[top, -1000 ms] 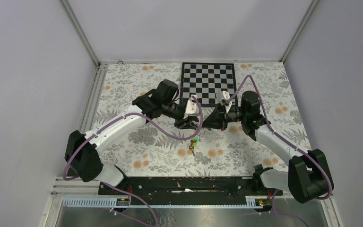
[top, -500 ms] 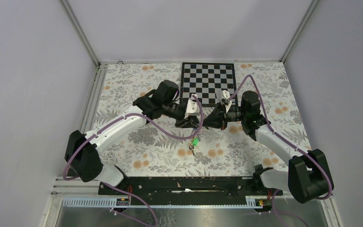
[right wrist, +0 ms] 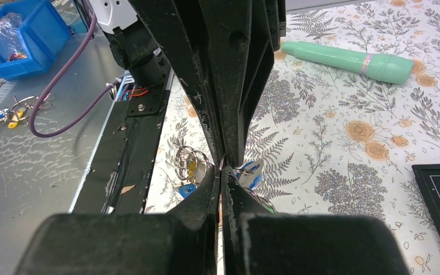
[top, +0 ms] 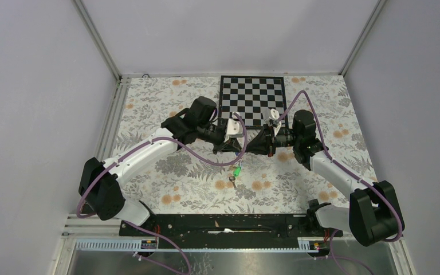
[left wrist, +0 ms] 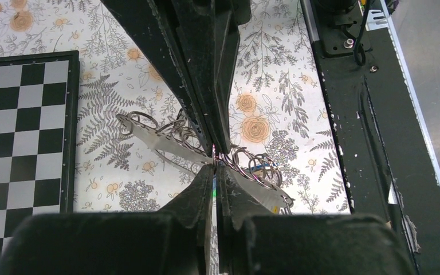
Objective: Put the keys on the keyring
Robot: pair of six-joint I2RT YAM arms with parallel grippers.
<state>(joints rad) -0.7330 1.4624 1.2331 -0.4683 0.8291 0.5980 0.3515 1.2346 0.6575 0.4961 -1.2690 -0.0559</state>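
Observation:
My left gripper (top: 240, 147) and right gripper (top: 250, 146) meet tip to tip above the middle of the floral table. Both are shut on the thin wire of the keyring (left wrist: 213, 156). In the left wrist view my left gripper (left wrist: 215, 167) pinches it, with silvery rings (left wrist: 259, 163) and a key blade (left wrist: 152, 136) hanging around the tips. In the right wrist view my right gripper (right wrist: 222, 169) pinches the same wire, between a yellow-headed key (right wrist: 192, 169) and two blue-headed keys (right wrist: 251, 171). A green-headed key (top: 238, 170) dangles below the grippers, with a gold key (top: 232, 183) under it.
A black-and-white chessboard (top: 252, 100) lies just behind the grippers. A long mint-green piece (right wrist: 349, 60) lies on the floral cloth. The black base rail (left wrist: 372, 114) runs along the near edge. A blue bin (right wrist: 17, 34) and spare keys (right wrist: 3, 113) sit on the metal shelf.
Both grippers have stayed in place, still pinched together. The green key has swung a little and hangs more upright.

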